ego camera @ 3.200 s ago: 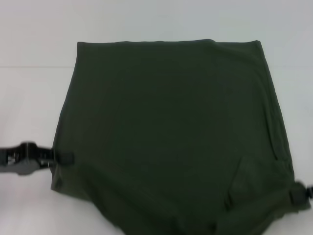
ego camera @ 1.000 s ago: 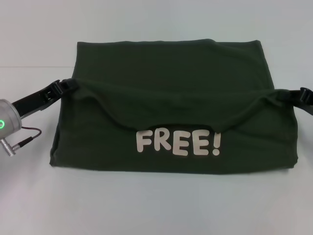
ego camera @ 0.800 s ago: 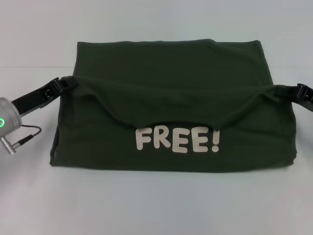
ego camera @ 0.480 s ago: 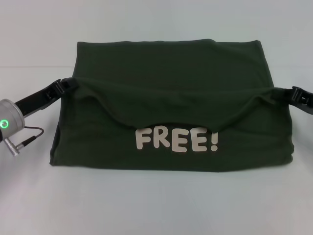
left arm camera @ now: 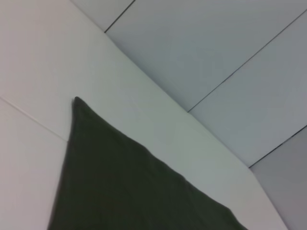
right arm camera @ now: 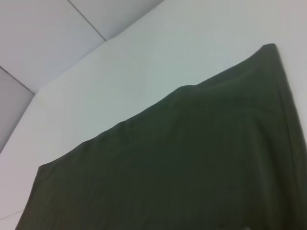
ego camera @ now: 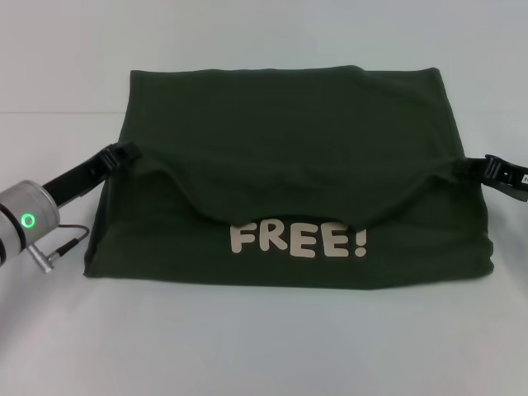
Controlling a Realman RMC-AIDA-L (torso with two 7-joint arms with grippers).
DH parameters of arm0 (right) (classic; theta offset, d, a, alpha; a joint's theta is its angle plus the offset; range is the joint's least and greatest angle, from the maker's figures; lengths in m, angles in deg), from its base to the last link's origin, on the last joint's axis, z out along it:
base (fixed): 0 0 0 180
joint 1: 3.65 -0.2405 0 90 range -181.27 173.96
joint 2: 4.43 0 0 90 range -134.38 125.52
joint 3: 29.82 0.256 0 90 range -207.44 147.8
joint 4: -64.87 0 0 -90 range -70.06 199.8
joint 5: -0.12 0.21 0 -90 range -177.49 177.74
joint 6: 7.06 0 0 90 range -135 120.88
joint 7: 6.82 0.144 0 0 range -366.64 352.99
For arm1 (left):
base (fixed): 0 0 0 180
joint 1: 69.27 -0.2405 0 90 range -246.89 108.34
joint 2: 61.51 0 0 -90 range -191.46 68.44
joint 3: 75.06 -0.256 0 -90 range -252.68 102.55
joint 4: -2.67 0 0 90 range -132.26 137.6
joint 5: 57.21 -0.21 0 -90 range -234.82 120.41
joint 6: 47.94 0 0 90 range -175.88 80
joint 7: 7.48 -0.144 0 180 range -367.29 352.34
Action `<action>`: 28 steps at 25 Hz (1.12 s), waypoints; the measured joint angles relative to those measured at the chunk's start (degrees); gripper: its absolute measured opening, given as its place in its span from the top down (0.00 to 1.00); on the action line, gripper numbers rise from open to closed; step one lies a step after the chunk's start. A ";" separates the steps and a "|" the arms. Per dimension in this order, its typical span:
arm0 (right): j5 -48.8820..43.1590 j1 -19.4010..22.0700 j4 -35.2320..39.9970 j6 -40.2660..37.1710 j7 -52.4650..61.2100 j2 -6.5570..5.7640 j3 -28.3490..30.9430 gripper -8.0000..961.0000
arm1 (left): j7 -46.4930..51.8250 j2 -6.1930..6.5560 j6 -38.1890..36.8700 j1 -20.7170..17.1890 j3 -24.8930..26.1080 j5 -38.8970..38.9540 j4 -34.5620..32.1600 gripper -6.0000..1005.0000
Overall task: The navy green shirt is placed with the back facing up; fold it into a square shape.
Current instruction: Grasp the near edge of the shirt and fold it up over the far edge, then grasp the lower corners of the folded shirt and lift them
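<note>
The navy green shirt (ego camera: 289, 124) lies on the white table, its near part folded over toward the far side. The folded flap's edge sags in the middle above the cream "FREE!" lettering (ego camera: 299, 240). My left gripper (ego camera: 125, 152) is shut on the flap's left corner. My right gripper (ego camera: 488, 167) is shut on the flap's right corner. Both hold the corners just above the cloth. The left wrist view shows only a far corner of the shirt (left arm camera: 120, 187). The right wrist view shows its plain fabric (right arm camera: 182, 163). Neither wrist view shows fingers.
The white table (ego camera: 264, 346) shows bare in front of the shirt and at both sides. My left arm's silver wrist with a green light (ego camera: 25, 221) and its cable hang over the table's left edge. A pale wall stands behind.
Since 3.2 s ago both grippers have carried the near edge up and over, exposing the lettering. In the last second both have sunk a little, and the right has moved inward.
</note>
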 joint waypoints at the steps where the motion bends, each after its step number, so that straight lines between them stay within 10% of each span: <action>1: 0.02 -0.01 -0.10 0.29 -0.04 0.04 -0.01 0.80 | -0.67 0.08 0.77 0.16 -0.02 0.34 0.85 0.97; 9: 0.02 0.44 -0.30 -2.01 -1.24 -0.21 0.02 0.79 | -1.18 0.31 3.72 0.21 -0.10 0.72 1.83 0.89; 14: 0.77 2.31 0.49 -7.19 -2.78 -0.78 0.59 0.59 | 0.10 1.46 1.10 -1.44 0.00 0.71 1.69 0.66; 19: 4.96 5.90 0.76 -15.60 -8.82 -1.57 0.67 0.34 | 6.43 5.51 -8.73 -4.31 -3.27 -0.31 1.86 0.35; 23: 7.81 8.75 0.80 -26.64 -18.60 -2.12 0.57 0.08 | 15.74 9.24 -13.85 -5.93 -10.28 -0.78 1.86 0.30; 28: 5.51 10.74 0.38 -34.20 -27.36 -2.16 -0.08 0.08 | 20.86 13.50 -17.72 -7.58 -16.20 -3.72 0.30 0.27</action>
